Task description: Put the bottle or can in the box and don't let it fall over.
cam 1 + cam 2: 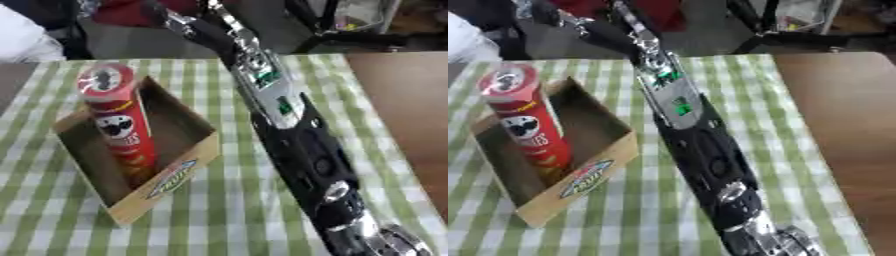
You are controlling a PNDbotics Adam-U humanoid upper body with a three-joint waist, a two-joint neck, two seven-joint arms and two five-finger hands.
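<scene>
At the near right corner the silver joint of the right arm (306,150) entered the view, and the black and silver arm ran diagonally up and left toward the far edge of the surface. Left of it, on the green and white checked cloth (227,215) covering the surface, sat an open cardboard box (171,182) with a printed logo on its near wall. A tall red can (118,120) with a red lid stood upright inside the box, against its left half, apart from the arm. Bare brown surface (842,125) showed to the right of the cloth. Further back, the right hand (579,25) reached beyond the far edge of the cloth; whether its fingers were open or closed could not be told. The left hand did not show.
</scene>
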